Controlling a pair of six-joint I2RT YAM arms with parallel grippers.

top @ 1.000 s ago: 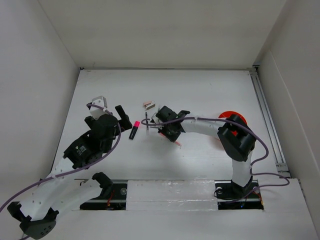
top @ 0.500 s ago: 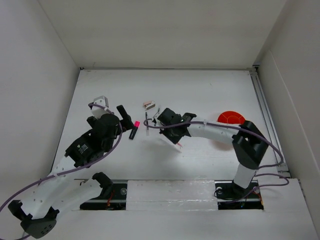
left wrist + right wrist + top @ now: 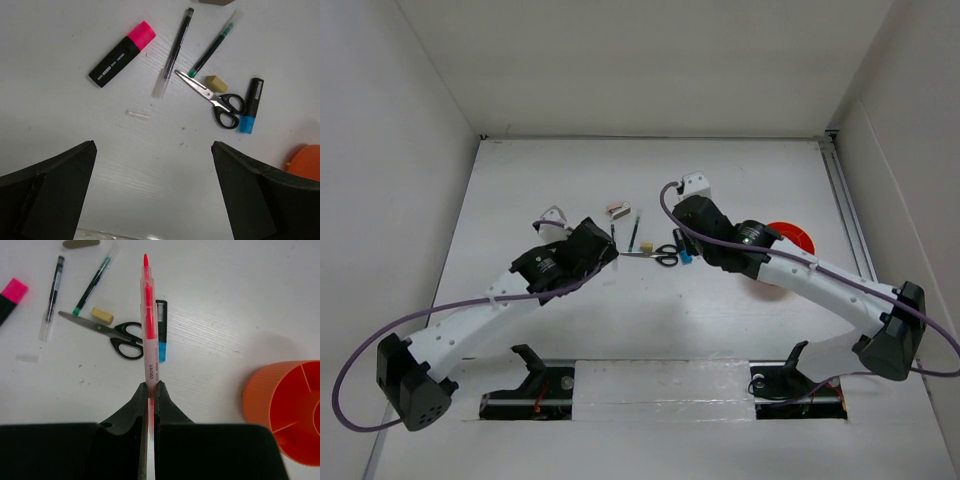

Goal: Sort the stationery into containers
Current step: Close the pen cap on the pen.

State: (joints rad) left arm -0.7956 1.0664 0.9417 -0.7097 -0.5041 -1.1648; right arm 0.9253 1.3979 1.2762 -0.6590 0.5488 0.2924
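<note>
**Black-handled scissors** [image 3: 215,97]: flat on the white table [image 3: 740,180], about mid-table. Seen from above, the blades point left and the handles right. All places below are given from the scissors.

**Right gripper** [image 3: 150,386]: over the handle end, jaws pressed together on the red pen.

**Red pen** [image 3: 148,320]: clamped at its lower barrel, its tip pointing away from the wrist. In the right wrist view it runs just right of the handles and crosses in front of the blue-capped marker.

**Left gripper** [image 3: 152,147]: just left of the blade tips in the overhead view. Its fingers [image 3: 55,190] are spread wide with nothing between them.

**Blue-capped marker** [image 3: 251,105]: just beside the handles on their right, not touching.

**Tan eraser** [image 3: 216,83]: just beyond the blades, close to the pivot.

**Green pen** [image 3: 213,47]: beyond the blades, slanting away, its near end close to the blade tips.

**Dark pen** [image 3: 174,50]: beyond and left of the blade tips, beside the green pen.

**Pink-capped marker** [image 3: 121,61]: farther left than both pens, apart from them.

**Small stapler** [image 3: 617,210]: beyond the pens, on the far-left side.

**Clear sliver** [image 3: 137,114]: small, on the table left of the blade tips.

**Orange cup** [image 3: 295,410]: upright, well to the right. Its inner dividers show, and no stationery is visible inside.
</note>
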